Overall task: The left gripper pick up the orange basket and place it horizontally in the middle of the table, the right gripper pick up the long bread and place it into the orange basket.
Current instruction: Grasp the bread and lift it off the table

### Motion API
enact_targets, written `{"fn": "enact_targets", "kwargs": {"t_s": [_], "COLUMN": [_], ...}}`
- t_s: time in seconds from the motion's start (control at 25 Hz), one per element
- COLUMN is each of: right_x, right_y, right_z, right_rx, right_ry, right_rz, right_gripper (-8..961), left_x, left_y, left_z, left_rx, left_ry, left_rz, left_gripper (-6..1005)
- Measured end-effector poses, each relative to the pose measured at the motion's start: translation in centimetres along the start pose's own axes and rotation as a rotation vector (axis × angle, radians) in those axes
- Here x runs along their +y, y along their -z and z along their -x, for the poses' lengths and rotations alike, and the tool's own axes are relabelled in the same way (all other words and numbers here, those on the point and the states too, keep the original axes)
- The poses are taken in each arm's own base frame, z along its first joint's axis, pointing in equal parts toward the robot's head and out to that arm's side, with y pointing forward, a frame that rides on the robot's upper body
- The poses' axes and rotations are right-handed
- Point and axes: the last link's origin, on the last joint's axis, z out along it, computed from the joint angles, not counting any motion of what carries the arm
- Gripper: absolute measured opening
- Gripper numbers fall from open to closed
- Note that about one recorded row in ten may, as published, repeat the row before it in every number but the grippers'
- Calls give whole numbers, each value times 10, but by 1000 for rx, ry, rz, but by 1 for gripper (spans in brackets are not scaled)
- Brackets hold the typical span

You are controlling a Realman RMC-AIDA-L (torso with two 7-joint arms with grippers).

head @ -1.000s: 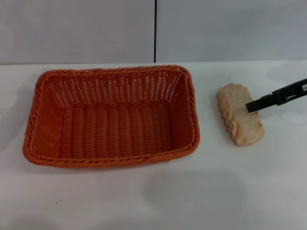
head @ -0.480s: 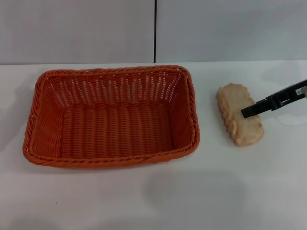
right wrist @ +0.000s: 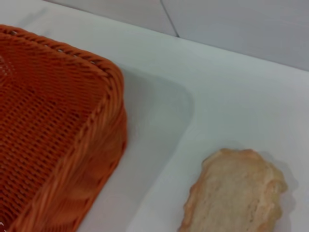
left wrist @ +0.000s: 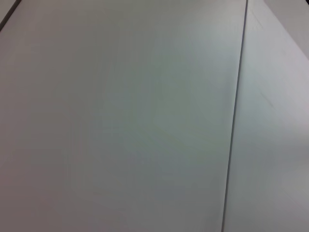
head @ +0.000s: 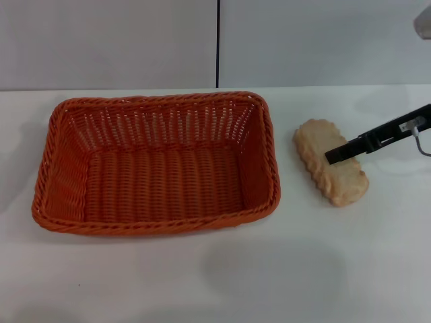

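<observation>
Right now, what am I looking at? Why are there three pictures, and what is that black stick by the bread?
These are three cameras on one robot with two arms. The head view looks down at a white table. On it sit an orange basket, which is empty, and beside it a long bread, lying flat side up. The black stick is the right gripper, the robot's hand, reaching over the bread; nothing is lifted. The right wrist view comes from a camera on that arm and shows the same bread and the basket's corner up close. The left wrist view shows only a plain grey surface, so the left gripper is out of sight.
</observation>
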Motion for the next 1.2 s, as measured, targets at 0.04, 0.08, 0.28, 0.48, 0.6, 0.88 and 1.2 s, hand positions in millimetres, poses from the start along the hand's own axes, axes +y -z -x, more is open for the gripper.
{"fn": "enact_targets", "kwargs": {"t_s": [0.04,0.08,0.28,0.48,0.6,0.88,1.2], "right_x": [1,3,8,9,10,10,8], "right_y": [-1,-3,-7,-9,-10,-6,-1], "right_z": [1,2,6,6,6,7,3], "right_rx": [1,5,26,38,35,-5,-38], "right_ry": [4,10,44,64,73,92,86], "right_rz": [1,1,-4,-13,-17,-42,-56], "right_gripper": [691,691,690,556,480,368,315], "left_x": [0,0,0,0,0,0,1], "left_y": [0,0,-1,0,0,1,2], "left_z": [0,0,0,1,2,2,2], "left_rx": [0,0,2,3,3,2,1], "left_ry": [0,0,0,8,10,11,10], "left_rz": [0,0,0,-3,-4,-6,-8], "left_gripper": [737,737,736,734,734,732,730]}}
